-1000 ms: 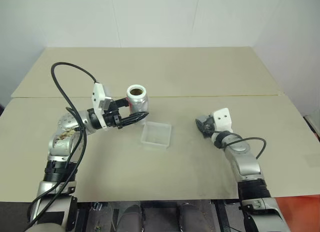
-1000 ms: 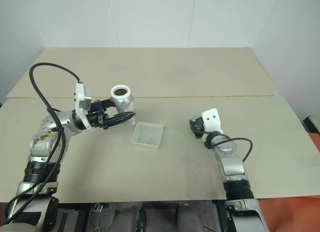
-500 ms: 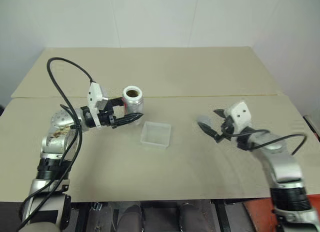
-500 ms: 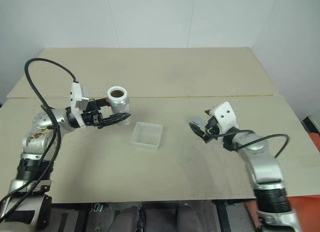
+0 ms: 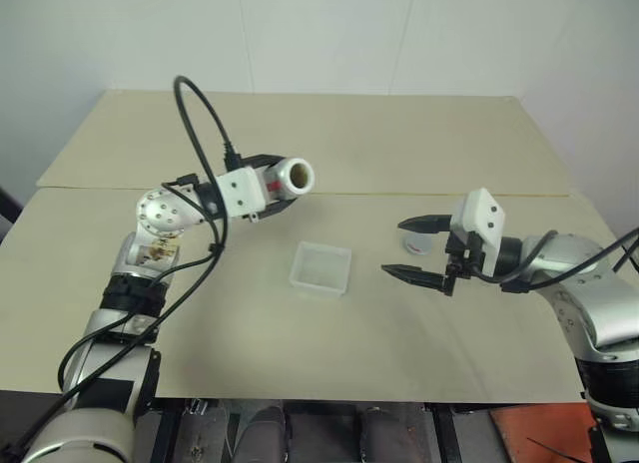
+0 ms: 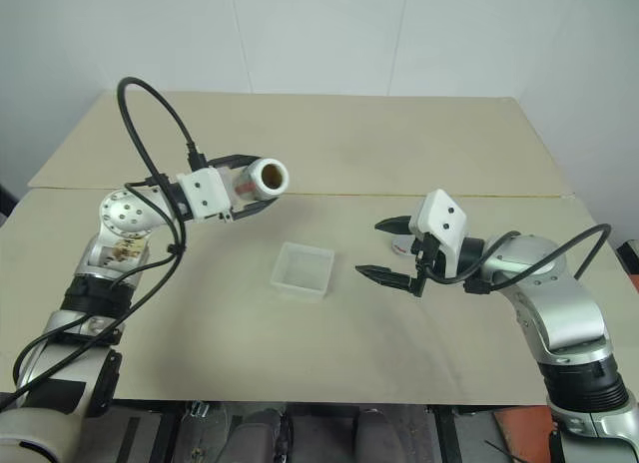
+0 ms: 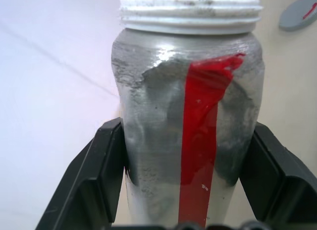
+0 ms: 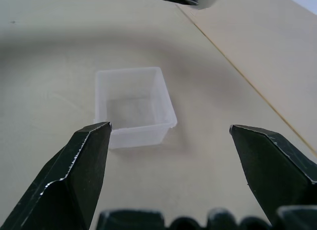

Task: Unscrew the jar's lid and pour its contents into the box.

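Jar [image 5: 283,178] tipping is what has changed: a second ago I held it upright beside the box [image 5: 320,267], and now my left gripper [image 5: 262,187], clamped on its body, has rolled it level with the open mouth aimed sideways rather than down at the box (so nothing can land inside yet). My right gripper [image 5: 419,248] has lifted off the table with fingers spread wide and empty, leaving the lid [image 5: 416,244] lying flat behind it. I count one jar, one lid, one box, two grippers.
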Motion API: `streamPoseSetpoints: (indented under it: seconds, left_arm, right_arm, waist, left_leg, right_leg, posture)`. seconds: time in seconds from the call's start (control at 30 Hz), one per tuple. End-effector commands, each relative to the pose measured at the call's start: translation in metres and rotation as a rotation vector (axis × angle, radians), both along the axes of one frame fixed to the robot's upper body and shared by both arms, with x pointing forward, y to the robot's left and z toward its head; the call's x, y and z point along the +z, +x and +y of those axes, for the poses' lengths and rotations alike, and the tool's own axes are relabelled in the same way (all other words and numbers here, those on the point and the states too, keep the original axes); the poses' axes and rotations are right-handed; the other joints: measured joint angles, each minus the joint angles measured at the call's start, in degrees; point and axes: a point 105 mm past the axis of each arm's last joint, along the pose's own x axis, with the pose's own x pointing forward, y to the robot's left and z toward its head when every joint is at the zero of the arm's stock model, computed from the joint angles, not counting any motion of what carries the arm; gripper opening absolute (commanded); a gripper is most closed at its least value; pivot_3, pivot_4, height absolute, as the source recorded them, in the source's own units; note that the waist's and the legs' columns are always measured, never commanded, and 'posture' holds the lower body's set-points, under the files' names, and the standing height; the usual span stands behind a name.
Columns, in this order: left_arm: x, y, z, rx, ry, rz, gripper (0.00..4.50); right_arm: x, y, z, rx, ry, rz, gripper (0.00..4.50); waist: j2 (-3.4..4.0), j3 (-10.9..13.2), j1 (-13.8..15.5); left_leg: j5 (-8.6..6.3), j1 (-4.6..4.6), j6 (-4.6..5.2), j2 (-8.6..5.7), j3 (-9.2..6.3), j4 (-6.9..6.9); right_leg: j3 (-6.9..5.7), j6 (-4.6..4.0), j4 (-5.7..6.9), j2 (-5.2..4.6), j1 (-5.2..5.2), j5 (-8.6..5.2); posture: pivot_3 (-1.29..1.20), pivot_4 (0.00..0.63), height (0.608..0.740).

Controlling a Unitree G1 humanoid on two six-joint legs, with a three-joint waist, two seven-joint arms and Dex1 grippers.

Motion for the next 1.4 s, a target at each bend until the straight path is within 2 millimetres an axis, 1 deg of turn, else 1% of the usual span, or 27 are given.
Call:
streamPoseSetpoints:
  seconds: [0.03, 0.1, 0.17, 0.3, 0.37, 0.43, 0.57, 0.63, 0.77, 0.87, 0.93, 1.07, 1.13, 1.23, 1.27, 1.37, 1.4]
  left_arm:
    - [0.006, -0.013, -0.014, -0.107, 0.158, -0.245, 2.90]
    - [0.004, -0.014, -0.020, -0.156, 0.259, -0.340, 2.90]
    - [0.001, -0.014, -0.022, -0.194, 0.330, -0.371, 2.90]
    - [0.002, -0.012, -0.027, -0.273, 0.509, -0.485, 2.90]
    - [0.005, -0.014, -0.032, -0.317, 0.555, -0.549, 2.90]
    - [0.001, -0.014, -0.036, -0.354, 0.641, -0.607, 2.90]
    - [-0.004, -0.003, -0.047, -0.371, 0.773, -0.739, 2.90]
    - [-0.003, 0.000, -0.051, -0.384, 0.783, -0.789, 2.90]
    - [-0.004, 0.001, -0.054, -0.414, 0.794, -0.855, 2.90]
    - [0.001, 0.001, -0.057, -0.422, 0.791, -0.903, 2.90]
    - [0.005, -0.003, -0.062, -0.444, 0.775, -0.934, 2.90]
    - [0.002, 0.002, -0.058, -0.414, 0.814, -0.980, 2.90]
    - [0.003, -0.008, -0.065, -0.440, 0.760, -0.986, 2.90]
    - [-0.021, -0.015, -0.055, -0.487, 0.819, -0.927, 2.90]
    - [-0.022, -0.019, -0.055, -0.488, 0.804, -0.935, 2.90]
    - [-0.008, -0.029, -0.068, -0.475, 0.707, -0.957, 2.90]
    - [-0.013, -0.028, -0.066, -0.473, 0.722, -0.932, 2.90]
  right_arm:
    - [0.011, -0.004, 0.005, 0.025, -0.014, -0.075, 4.48]
    - [0.012, -0.006, 0.005, 0.044, -0.030, -0.071, 4.48]
    - [0.013, -0.007, 0.004, 0.063, -0.054, -0.070, 4.48]
    - [0.020, -0.007, -0.002, 0.096, -0.104, -0.081, 4.48]
    - [0.023, -0.006, -0.006, 0.104, -0.126, -0.085, 4.48]
    - [0.024, -0.006, -0.006, 0.110, -0.133, -0.086, 4.48]
    - [0.025, -0.007, -0.003, 0.131, -0.135, -0.084, 4.48]
    - [0.025, -0.007, -0.002, 0.136, -0.140, -0.082, 4.48]
    - [0.029, -0.009, -0.005, 0.134, -0.140, -0.081, 4.48]
    - [0.031, -0.009, -0.006, 0.133, -0.144, -0.083, 4.48]
    - [0.031, -0.009, -0.006, 0.133, -0.143, -0.083, 4.48]
    - [0.033, -0.007, -0.006, 0.131, -0.142, -0.086, 4.48]
    - [0.033, -0.007, -0.005, 0.128, -0.137, -0.086, 4.48]
    - [0.033, -0.007, -0.004, 0.132, -0.140, -0.085, 4.48]
    - [0.033, -0.007, -0.005, 0.132, -0.140, -0.084, 4.48]
    - [0.033, -0.006, -0.005, 0.130, -0.136, -0.080, 4.48]
    - [0.033, -0.006, -0.004, 0.132, -0.136, -0.080, 4.48]
  waist:
    - [0.00, 0.0, 0.1]
    - [0.00, 0.0, 0.1]
    - [-0.01, 0.0, 0.2]
    - [-0.02, 0.0, 0.4]
    - [-0.03, 0.0, 0.5]
    - [-0.04, 0.0, 0.6]
    - [-0.05, 0.0, 0.7]
    - [-0.06, 0.0, 0.7]
    - [-0.07, 0.0, 0.7]
    - [-0.07, 0.0, 0.7]
    - [-0.08, 0.0, 0.7]
    - [-0.08, 0.0, 0.7]
    - [-0.08, 0.0, 0.7]
    - [-0.08, 0.0, 0.7]
    - [-0.08, 0.0, 0.6]
    - [-0.08, 0.0, 0.7]
    - [-0.08, 0.0, 0.9]
  left_leg:
    - [0.00, 0.00, 0.00, 0.00, 0.01, 0.00]
    - [0.00, 0.00, 0.00, 0.00, 0.03, 0.00]
    - [0.00, 0.01, 0.00, -0.01, 0.03, 0.00]
    - [0.00, 0.00, 0.01, -0.04, 0.05, 0.03]
    - [-0.01, -0.01, 0.02, -0.04, 0.04, 0.02]
    - [-0.01, -0.02, 0.02, -0.04, 0.05, 0.02]
    - [-0.01, -0.04, 0.02, -0.05, 0.06, 0.03]
    - [-0.01, -0.05, 0.02, -0.06, 0.07, 0.04]
    - [-0.01, -0.08, 0.02, -0.05, 0.06, 0.04]
    - [-0.01, -0.10, 0.02, -0.04, 0.06, 0.04]
    - [0.00, -0.10, 0.01, -0.04, 0.06, 0.05]
    - [-0.01, -0.10, 0.01, -0.05, 0.06, 0.06]
    - [0.00, -0.10, 0.01, -0.04, 0.06, 0.06]
    - [-0.01, -0.10, 0.01, -0.04, 0.07, 0.06]
    - [-0.01, -0.08, 0.02, -0.04, 0.08, 0.06]
    - [0.01, -0.09, -0.01, -0.02, 0.08, 0.06]
    - [0.01, -0.11, 0.00, -0.01, 0.08, 0.12]
  right_leg:
    - [0.00, 0.00, 0.01, 0.00, 0.00, 0.00]
    - [0.01, 0.00, 0.00, 0.01, -0.01, 0.00]
    - [0.00, 0.00, 0.00, 0.02, 0.00, 0.00]
    - [-0.02, 0.03, -0.02, 0.01, 0.01, 0.01]
    - [-0.03, 0.03, -0.02, 0.02, 0.01, 0.01]
    - [-0.03, 0.03, -0.03, 0.01, 0.01, 0.01]
    - [-0.03, 0.04, -0.02, 0.01, 0.00, 0.01]
    - [-0.03, 0.04, -0.01, 0.00, 0.00, 0.01]
    - [-0.02, 0.04, 0.00, 0.00, -0.04, 0.01]
    - [-0.02, 0.04, 0.02, 0.00, -0.08, 0.01]
    - [-0.02, 0.04, 0.02, -0.01, -0.08, 0.01]
    - [-0.02, 0.04, 0.04, -0.02, -0.07, 0.01]
    - [-0.02, 0.04, 0.04, 0.00, -0.08, 0.01]
    - [-0.02, 0.04, 0.05, -0.03, -0.08, 0.01]
    - [0.00, 0.04, 0.05, -0.03, -0.08, 0.01]
    - [0.00, 0.04, 0.08, -0.02, -0.10, 0.01]
    - [-0.01, 0.04, 0.09, -0.01, -0.10, 0.01]
  posture:
    - [0.00, 0.150, 0.740]
    - [0.00, 0.150, 0.740]
    - [0.00, 0.150, 0.740]
    - [0.00, 0.150, 0.740]
    - [0.00, 0.150, 0.740]
    - [0.00, 0.150, 0.740]
    - [0.00, 0.150, 0.740]
    - [0.00, 0.150, 0.740]
    - [0.00, 0.150, 0.740]
    - [0.00, 0.150, 0.740]
    - [0.00, 0.150, 0.740]
    - [0.00, 0.150, 0.740]
    - [0.00, 0.150, 0.740]
    - [0.00, 0.150, 0.740]
    - [0.00, 0.150, 0.740]
    - [0.00, 0.150, 0.740]
    - [0.00, 0.150, 0.740]
